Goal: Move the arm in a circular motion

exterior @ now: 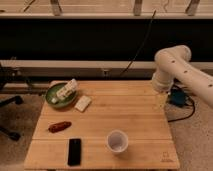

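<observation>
The arm (181,67) is thick, glossy and white, with small dark dots along its links. It comes in from the right edge, bends at a rounded joint at the upper right, and points down toward the far right edge of the wooden table (135,112). The gripper (160,95) is at the arm's lower end, just above that table edge, and shows only as a pale tip. It is well away from every object on the table.
On the table are a green bowl (55,100) holding a white item, a white packet (82,103), a red-brown object (60,126), a black phone (74,151) and a white cup (117,141). A blue box (177,97) with cables lies on the floor at right. A chair base (7,102) stands at left.
</observation>
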Robot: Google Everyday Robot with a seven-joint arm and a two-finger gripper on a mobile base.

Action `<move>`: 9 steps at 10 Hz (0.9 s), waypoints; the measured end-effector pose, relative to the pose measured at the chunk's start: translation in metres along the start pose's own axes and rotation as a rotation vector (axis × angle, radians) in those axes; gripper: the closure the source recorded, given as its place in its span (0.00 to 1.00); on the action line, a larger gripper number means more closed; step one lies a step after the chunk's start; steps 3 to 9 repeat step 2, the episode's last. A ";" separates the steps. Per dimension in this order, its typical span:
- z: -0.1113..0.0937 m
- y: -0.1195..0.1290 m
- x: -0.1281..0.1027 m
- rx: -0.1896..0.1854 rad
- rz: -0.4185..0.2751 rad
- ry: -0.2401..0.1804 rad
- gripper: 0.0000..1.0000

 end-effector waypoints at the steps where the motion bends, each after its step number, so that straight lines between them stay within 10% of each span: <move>1: 0.001 -0.006 -0.022 0.007 -0.017 0.006 0.20; 9: 0.001 -0.010 -0.039 0.017 -0.026 0.014 0.20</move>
